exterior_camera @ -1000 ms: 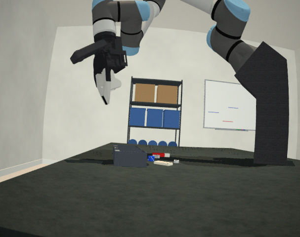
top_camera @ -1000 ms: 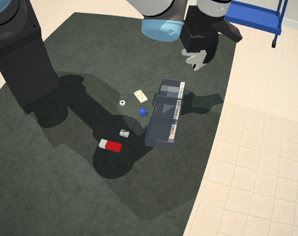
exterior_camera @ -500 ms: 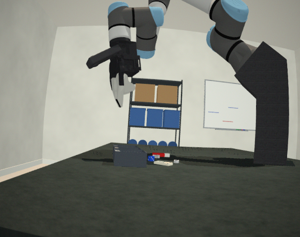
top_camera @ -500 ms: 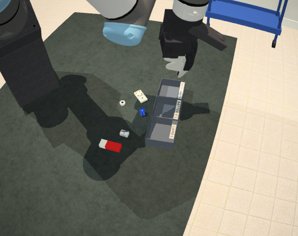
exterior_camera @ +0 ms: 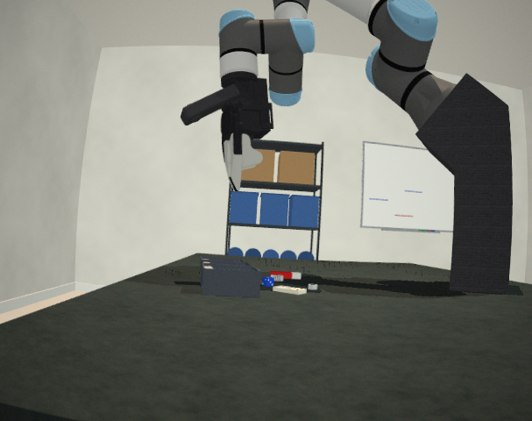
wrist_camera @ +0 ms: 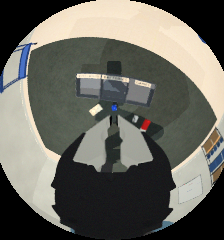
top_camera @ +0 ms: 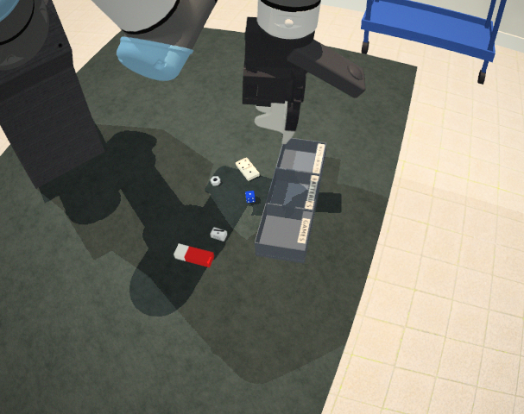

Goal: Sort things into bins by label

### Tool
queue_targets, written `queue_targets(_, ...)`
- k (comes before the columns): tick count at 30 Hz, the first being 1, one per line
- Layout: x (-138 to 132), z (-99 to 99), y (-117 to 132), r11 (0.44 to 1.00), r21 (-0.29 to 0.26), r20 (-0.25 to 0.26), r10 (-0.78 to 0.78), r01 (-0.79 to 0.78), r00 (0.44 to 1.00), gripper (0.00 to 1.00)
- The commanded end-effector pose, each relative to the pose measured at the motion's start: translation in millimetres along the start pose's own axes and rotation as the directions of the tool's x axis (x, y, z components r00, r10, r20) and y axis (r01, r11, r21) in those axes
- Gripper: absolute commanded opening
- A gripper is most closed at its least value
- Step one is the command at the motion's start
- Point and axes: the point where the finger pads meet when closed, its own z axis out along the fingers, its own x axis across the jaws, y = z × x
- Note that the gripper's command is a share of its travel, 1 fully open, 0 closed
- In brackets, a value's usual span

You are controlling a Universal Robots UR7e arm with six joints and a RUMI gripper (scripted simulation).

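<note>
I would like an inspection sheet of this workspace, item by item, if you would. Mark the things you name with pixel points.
Surface: dark green-grey top, shadows across it.
Job's things: domino (top_camera: 247, 168) (exterior_camera: 289, 289) (wrist_camera: 96, 109), blue die (top_camera: 249, 196) (exterior_camera: 268, 281) (wrist_camera: 114, 107), white nut (top_camera: 215, 180) (exterior_camera: 312, 287), small white piece (top_camera: 217, 234) (wrist_camera: 135, 119) and red-and-white block (top_camera: 198, 256) (exterior_camera: 280, 274) (wrist_camera: 146, 124) lie outside the upright bins (top_camera: 280, 251) (exterior_camera: 230, 282) (wrist_camera: 115, 96).
Clutter: nothing seen beyond these.
Gripper (top_camera: 287, 139) (exterior_camera: 235, 188) (wrist_camera: 114, 116): shut, nothing held, raised.
Cables: nothing seen.
Surroundings: blue cart (top_camera: 426, 28) (wrist_camera: 24, 62), shelving (exterior_camera: 274, 185), whiteboard (exterior_camera: 404, 206) (wrist_camera: 190, 189).

The three bins (top_camera: 280, 251) (exterior_camera: 230, 281) (wrist_camera: 114, 96) stand joined in a row on the worktop (top_camera: 270, 321) (exterior_camera: 274, 353) (wrist_camera: 52, 100). In the top view, the domino (top_camera: 247, 168) (exterior_camera: 289, 289) (wrist_camera: 96, 109), nut (top_camera: 215, 180) (exterior_camera: 312, 287), die (top_camera: 249, 196) (exterior_camera: 268, 281) (wrist_camera: 114, 107), sharpener (top_camera: 217, 234) (exterior_camera: 278, 277) (wrist_camera: 135, 118) and eraser (top_camera: 193, 255) (exterior_camera: 281, 274) (wrist_camera: 145, 124) lie left of them. The die is between the domino and sharpener.
</note>
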Motion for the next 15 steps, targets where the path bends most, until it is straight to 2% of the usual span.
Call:
queue_targets(1,8,-3.2,17,0.999,0.023,-0.006,0.041,-0.040,0.999,0.04)
queue_targets(4,16,-7.2,41,0.992,0.044,-0.016,0.115,-0.115,0.993,0.04)
queue_targets(8,17,-7.6,43,0.993,0.044,-0.016,0.114,-0.113,0.993,0.04)
queue_targets(11,23,-12.9,67,0.980,0.067,-0.027,0.187,-0.185,0.982,0.04)
queue_targets(15,23,-13.4,70,0.981,0.067,-0.027,0.186,-0.184,0.982,0.04)
